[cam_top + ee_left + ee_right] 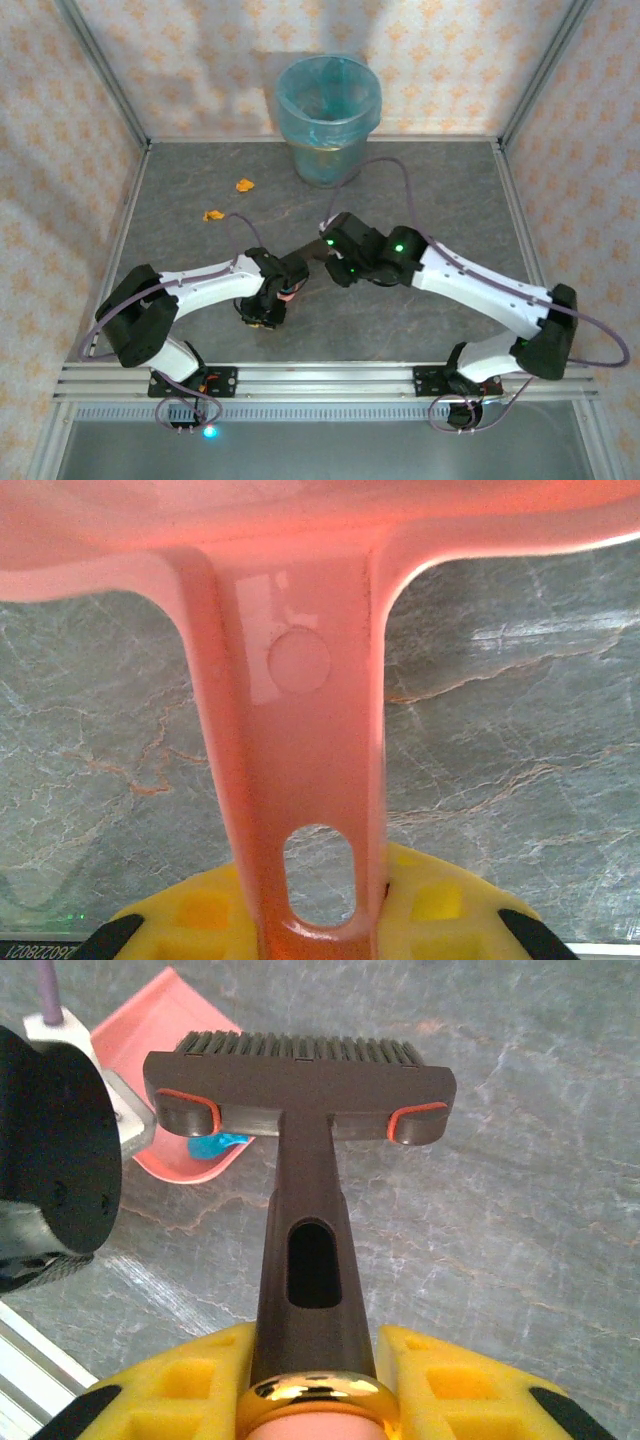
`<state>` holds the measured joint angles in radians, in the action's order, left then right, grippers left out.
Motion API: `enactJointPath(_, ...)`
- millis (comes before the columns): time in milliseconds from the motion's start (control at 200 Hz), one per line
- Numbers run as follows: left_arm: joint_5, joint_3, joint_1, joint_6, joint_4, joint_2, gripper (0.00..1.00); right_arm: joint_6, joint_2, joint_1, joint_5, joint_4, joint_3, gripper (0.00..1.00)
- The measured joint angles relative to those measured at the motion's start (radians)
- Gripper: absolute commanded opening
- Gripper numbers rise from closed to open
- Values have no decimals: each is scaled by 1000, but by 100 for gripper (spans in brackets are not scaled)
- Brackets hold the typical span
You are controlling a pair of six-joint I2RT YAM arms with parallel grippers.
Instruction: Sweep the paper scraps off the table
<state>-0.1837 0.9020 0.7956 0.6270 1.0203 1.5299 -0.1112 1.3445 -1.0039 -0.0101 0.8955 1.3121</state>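
So the paper scraps: two small crumpled orange bits lie on the table (450, 200), one (245, 184) over toward the back and the other (212, 215) a little nearer the arms. Both sit in the left half, apart from each other and well clear of both arms. They really pop against the dark grey marbled top.

There's also a blue scrap (215, 1147). From the right wrist camera it looks like it's lying in the pink dustpan (170, 1040), close to the pan's edge and right by one end of the brush head.

At the back there's a translucent bin (330, 150) with a blue liner, standing upright near the wall. The two arms meet in the middle of the table, in front of the bin, with their wrists nearly touching. Nothing lies between them and the orange bits, just bare tabletop.

The left gripper (320, 925) is clamped on the dustpan's pink handle. Its yellow fingers (200, 910) hug the handle on both sides near the hanging hole, and the marble runs underneath. The right gripper (315, 1380) is closed on the dark grey brush (300, 1080), holding it low on the handle by the gold ring, bristles pointing away.

The overhead view gives you the orange bits and the bin. The wrist views give you the grips up close, plus the blue scrap.
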Motion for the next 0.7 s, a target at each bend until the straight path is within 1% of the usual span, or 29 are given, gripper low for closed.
enactJointPath(175, -2, 0, 0, 0, 0, -8, 0, -30, -79, 58, 39, -23, -32, 0)
enactJointPath(345, -18, -2, 0, 0, 1, -28, 0, -71, -85, 124, 107, -22, -37, 0)
enactJointPath(505, -23, -2, 2, 0, 10, -46, 0, -103, -46, 158, 150, -19, -37, 0)
enactJointPath(701, -26, -2, 14, 0, 45, -91, 0, -114, 44, 170, 151, -13, -37, 0)
